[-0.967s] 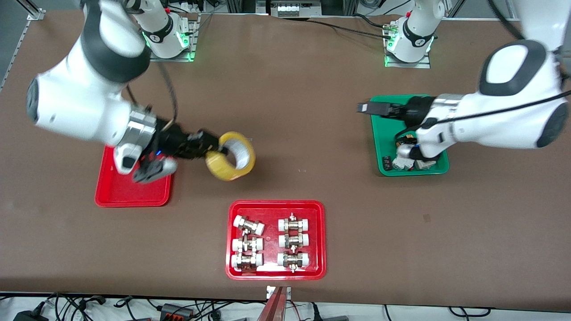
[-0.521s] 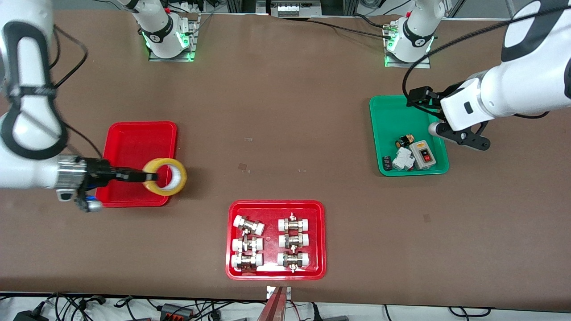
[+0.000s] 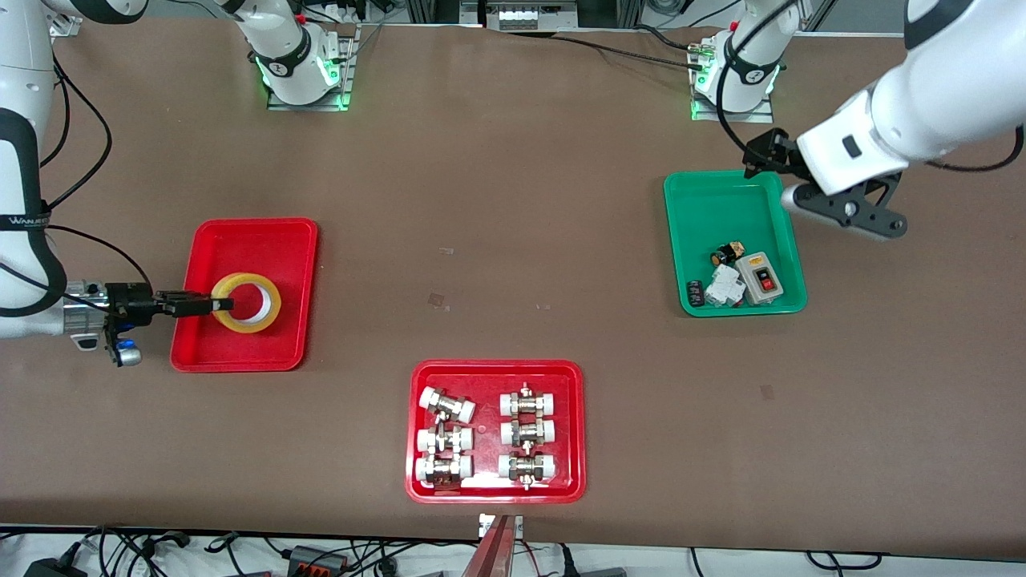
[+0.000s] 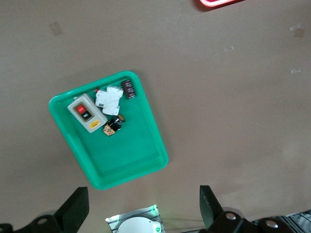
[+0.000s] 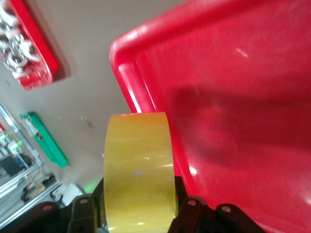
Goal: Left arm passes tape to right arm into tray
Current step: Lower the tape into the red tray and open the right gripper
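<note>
Right hand grips the tape by its wall, over the middle of the plain red tray at the right arm's end of the table. Ring lies near flat, hollow axis upright; release looks next. Left hand waits spread wide, empty, over the green tray's corner.

1. The tray lies at mid-height of the frame, toward the right arm's end of the table.
2. The tape is over that tray, clamped in the right gripper.
3. A tray of fittings sits at the frame's lower centre.
4. A tray of parts lies toward the left arm's end.
5. The left gripper hangs over that tray's upper edge.
</note>
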### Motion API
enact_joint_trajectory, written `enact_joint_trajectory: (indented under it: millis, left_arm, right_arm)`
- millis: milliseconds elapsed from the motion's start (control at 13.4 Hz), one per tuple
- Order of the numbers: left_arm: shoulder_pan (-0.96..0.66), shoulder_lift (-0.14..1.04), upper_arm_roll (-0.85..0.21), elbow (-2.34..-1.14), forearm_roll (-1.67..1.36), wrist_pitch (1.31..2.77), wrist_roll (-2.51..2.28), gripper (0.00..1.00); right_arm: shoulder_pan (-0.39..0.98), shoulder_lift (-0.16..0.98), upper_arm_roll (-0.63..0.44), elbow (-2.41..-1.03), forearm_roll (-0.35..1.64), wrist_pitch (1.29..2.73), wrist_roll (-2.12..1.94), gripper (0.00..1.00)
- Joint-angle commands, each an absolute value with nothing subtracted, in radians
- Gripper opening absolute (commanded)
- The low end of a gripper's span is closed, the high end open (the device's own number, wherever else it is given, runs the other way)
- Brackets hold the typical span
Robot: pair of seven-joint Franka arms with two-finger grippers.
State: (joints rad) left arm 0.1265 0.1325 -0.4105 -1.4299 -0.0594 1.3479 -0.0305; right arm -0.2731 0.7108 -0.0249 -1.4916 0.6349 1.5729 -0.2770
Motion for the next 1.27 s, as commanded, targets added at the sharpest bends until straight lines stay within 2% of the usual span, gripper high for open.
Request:
enact_joint_trajectory:
  millis: [0,149,223,595,819,893,967,1042,1191]
  left_arm:
    - [0.023,-0.009,-0.293,-1.604,-0.041,1.432,-0.012,1.0]
    - [-0.005,-0.116,-0.243,-1.768,-0.052,1.541,0.001,1.0]
    - [-0.005,-0.127,-0.226,-1.788,-0.055,1.554,0.015,1.0]
    - [0.026,-0.101,-0.215,-1.665,-0.031,1.562,0.118,1.0]
    - [0.041,-0.04,-0.216,-1.67,-0.026,1.514,0.123,1.0]
    - [0.04,-0.038,-0.204,-1.661,-0.029,1.494,0.108,1.0]
    - [0.028,-0.037,-0.195,-1.66,-0.026,1.499,0.107,1.0]
    - [0.023,-0.029,-0.186,-1.642,-0.028,1.511,0.116,1.0]
    - [0.02,0.015,-0.144,-1.574,-0.028,1.523,0.113,1.0]
  right_arm:
    - [-0.317,0.704,-0.002,-1.517,0.612,1.513,-0.278,0.41]
    - [-0.333,0.718,-0.002,-1.526,0.601,1.523,-0.343,0.41]
    - [-0.339,0.732,-0.002,-1.523,0.603,1.534,-0.372,0.41]
    - [-0.339,0.775,-0.002,-1.526,0.618,1.549,-0.386,0.42]
    - [-0.341,0.779,-0.002,-1.526,0.618,1.549,-0.396,0.42]
    - [-0.341,0.784,-0.002,-1.526,0.618,1.549,-0.396,0.46]
    - [-0.341,0.787,-0.002,-1.525,0.62,1.551,-0.396,0.67]
    - [-0.341,0.787,-0.002,-1.526,0.621,1.552,-0.396,1.0]
    - [-0.342,0.787,-0.002,-1.525,0.62,1.554,-0.399,1.0]
